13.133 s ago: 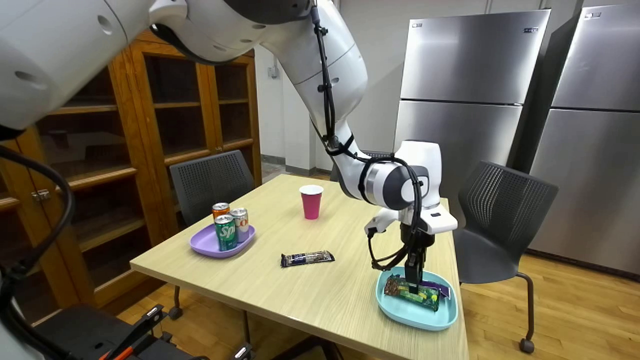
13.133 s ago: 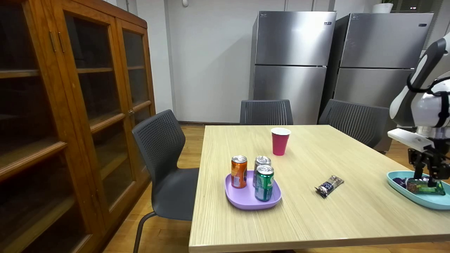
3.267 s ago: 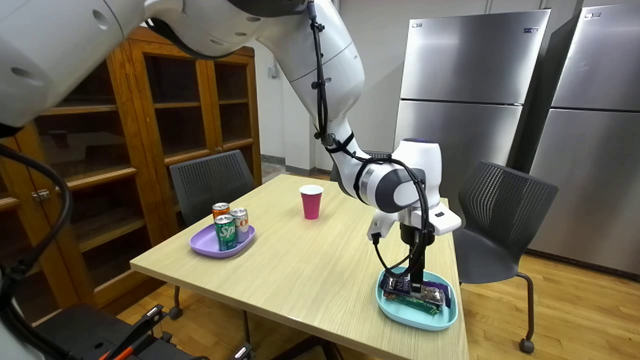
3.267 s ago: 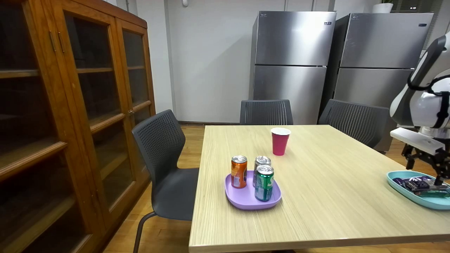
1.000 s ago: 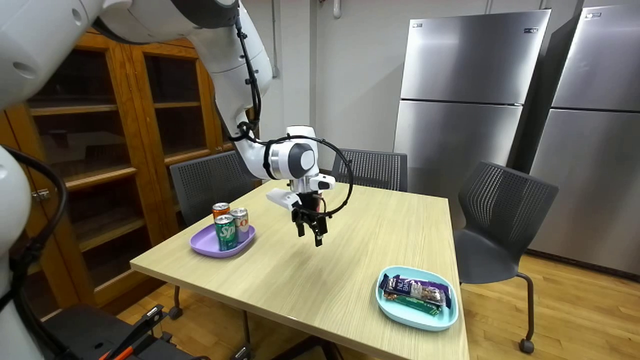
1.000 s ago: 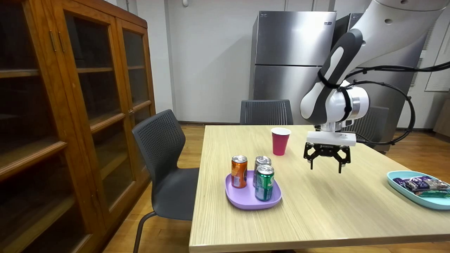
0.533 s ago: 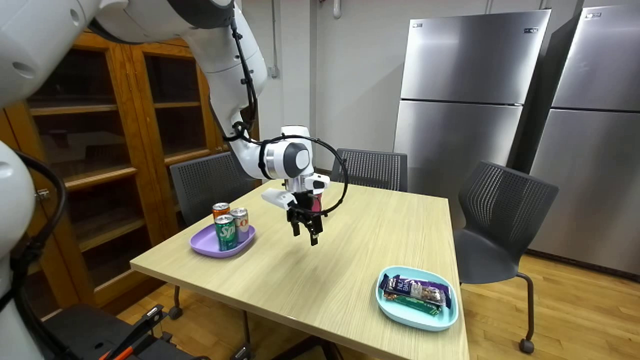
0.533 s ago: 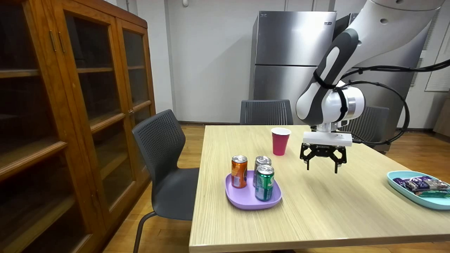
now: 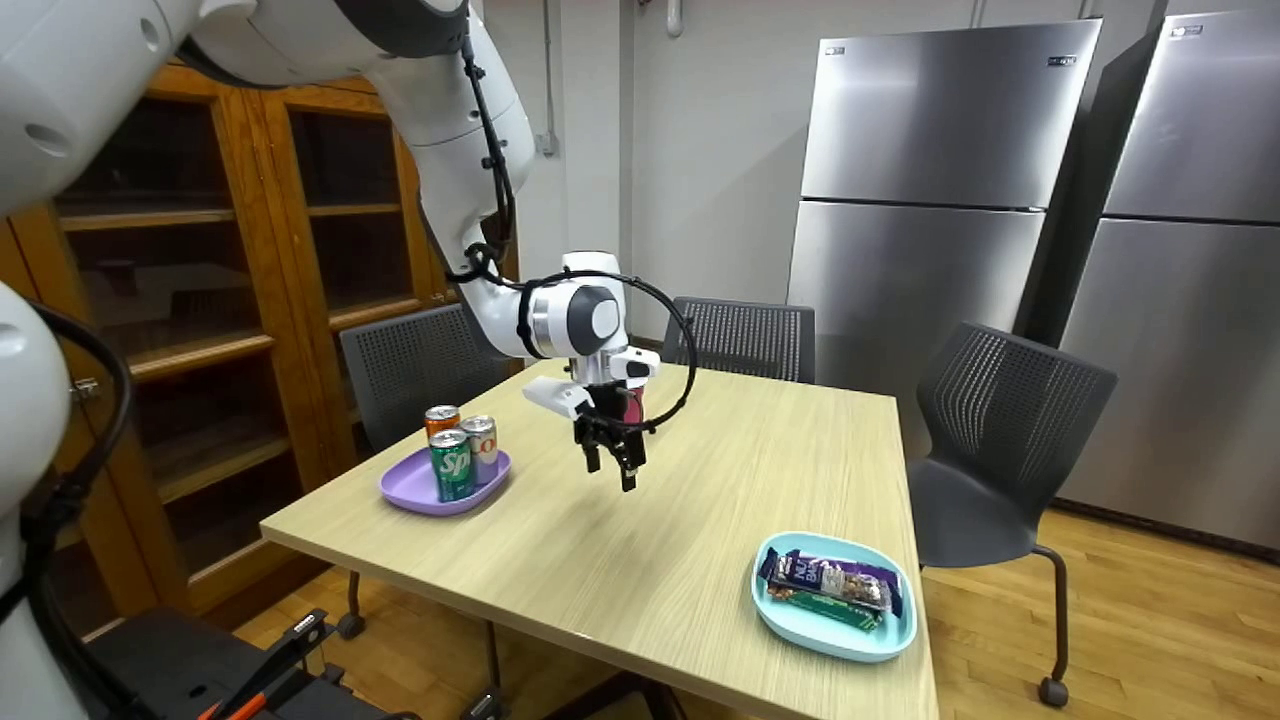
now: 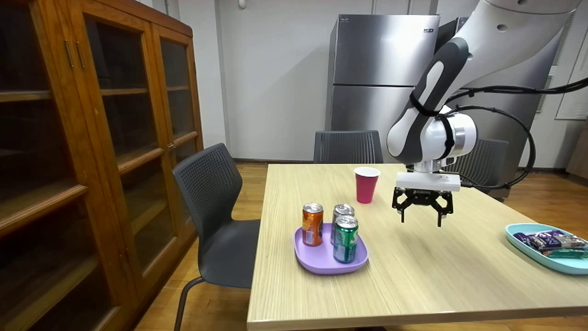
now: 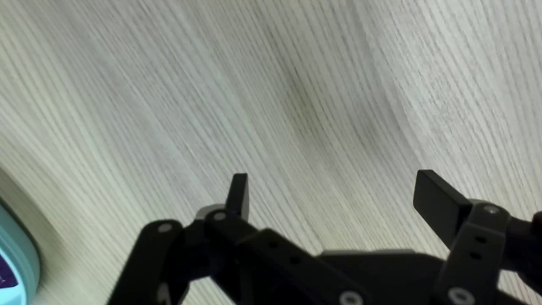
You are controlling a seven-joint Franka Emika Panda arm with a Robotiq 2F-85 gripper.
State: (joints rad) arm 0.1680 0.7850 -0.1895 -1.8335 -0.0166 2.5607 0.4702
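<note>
Over the middle of the pale wooden table my gripper [image 9: 610, 475] [image 10: 421, 222] hangs in the air, its fingers wide apart. In the wrist view only bare wood grain lies between the tips of the gripper [image 11: 332, 174]. A light blue tray [image 9: 790, 637] rests near the table's edge; its rim [image 11: 30, 258] enters the wrist view at lower left. A dark nut bar [image 9: 828, 578] lies in that tray on top of a green-wrapped bar [image 9: 838, 609], with purple wrapping [image 9: 891, 577] beside it. Behind the gripper stands a pink cup [image 10: 365, 189], partly hidden in an exterior view.
A purple tray [image 10: 312, 263] holds an orange can [image 10: 313, 225], a green can [image 10: 345, 241] and a silver can [image 9: 482, 448]. Grey chairs [image 9: 1010, 440] surround the table. A wooden cabinet [image 10: 105, 161] and steel refrigerators [image 10: 383, 59] stand beyond.
Earlier the nut bar lay mid-table; later it was in the blue tray under my gripper. The arm has since moved away to mid-table. Over the last half second nothing visibly moved.
</note>
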